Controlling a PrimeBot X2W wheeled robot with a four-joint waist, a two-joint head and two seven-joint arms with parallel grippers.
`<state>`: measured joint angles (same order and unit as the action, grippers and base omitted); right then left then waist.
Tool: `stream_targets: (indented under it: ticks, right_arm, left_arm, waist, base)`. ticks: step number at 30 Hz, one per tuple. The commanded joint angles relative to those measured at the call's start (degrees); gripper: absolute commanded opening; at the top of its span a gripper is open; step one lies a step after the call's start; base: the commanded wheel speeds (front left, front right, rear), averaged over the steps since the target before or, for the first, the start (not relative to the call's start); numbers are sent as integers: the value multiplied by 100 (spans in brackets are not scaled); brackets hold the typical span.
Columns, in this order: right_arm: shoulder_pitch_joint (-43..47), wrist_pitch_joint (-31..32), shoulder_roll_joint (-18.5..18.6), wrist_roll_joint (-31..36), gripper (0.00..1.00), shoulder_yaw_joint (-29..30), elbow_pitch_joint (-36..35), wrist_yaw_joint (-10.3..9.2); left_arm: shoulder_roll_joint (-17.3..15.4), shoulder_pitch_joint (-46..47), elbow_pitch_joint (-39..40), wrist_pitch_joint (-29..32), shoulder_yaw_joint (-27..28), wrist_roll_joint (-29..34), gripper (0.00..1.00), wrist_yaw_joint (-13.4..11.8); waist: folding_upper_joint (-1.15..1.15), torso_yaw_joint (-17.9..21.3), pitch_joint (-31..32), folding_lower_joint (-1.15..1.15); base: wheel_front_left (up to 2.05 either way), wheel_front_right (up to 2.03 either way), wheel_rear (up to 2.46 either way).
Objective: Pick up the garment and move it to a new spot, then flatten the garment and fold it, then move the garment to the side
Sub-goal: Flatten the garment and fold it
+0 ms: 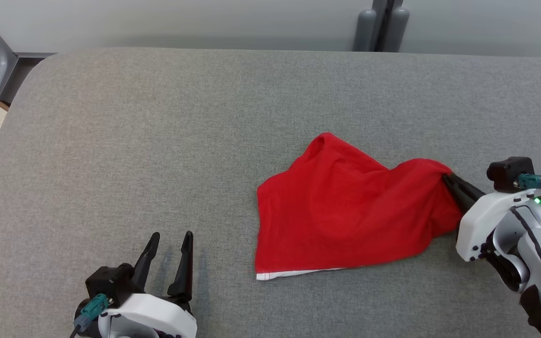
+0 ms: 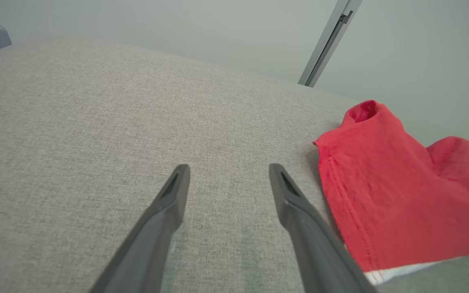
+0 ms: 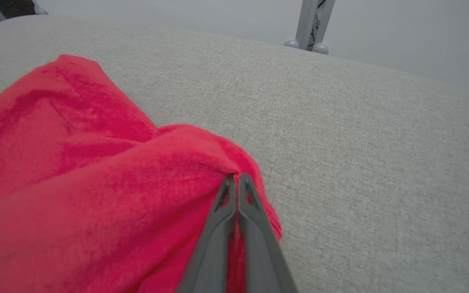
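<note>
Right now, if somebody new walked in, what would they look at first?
First, the bright red garment, lying crumpled on the gray table just right of the middle. Next, the right gripper, pinched shut on the garment's right edge. The left gripper stands open at the lower left, apart from the garment.

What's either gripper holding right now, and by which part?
The right gripper is shut on the red garment, its fingers pinching a bunched fold at the edge on the robot's right. The left gripper is open over the grey table, holding nothing.
</note>
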<state>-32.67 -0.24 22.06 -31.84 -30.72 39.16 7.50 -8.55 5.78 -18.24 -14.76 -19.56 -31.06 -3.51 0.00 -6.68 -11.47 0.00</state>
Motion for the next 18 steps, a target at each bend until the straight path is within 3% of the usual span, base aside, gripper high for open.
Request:
stream_targets:
  ticks: [1,3,10,18]
  right_arm:
    - [-93,-80,6,-4,36,-10,100,-1]
    - [-198,-251,-16,20,100,-22,272,-1]
    - [-106,-1084,226,214,100,-182,218,0]
    - [853,-1503,746,981,100,-630,-1120,-1]
  left_arm:
    - [-22,107,-2,-34,6,39,100,17]
    - [-17,102,-10,-33,3,42,100,15]
    - [-37,7,25,-39,52,48,100,-21]
    - [-41,-107,167,-45,22,95,100,-31]
  waist:
    - [0,-5,-8,0]
    - [0,-8,-10,0]
    - [0,135,87,0]
    - [0,439,203,0]
  base:
    - [0,0,0]
    - [0,0,0]
    - [0,0,0]
    - [0,0,0]
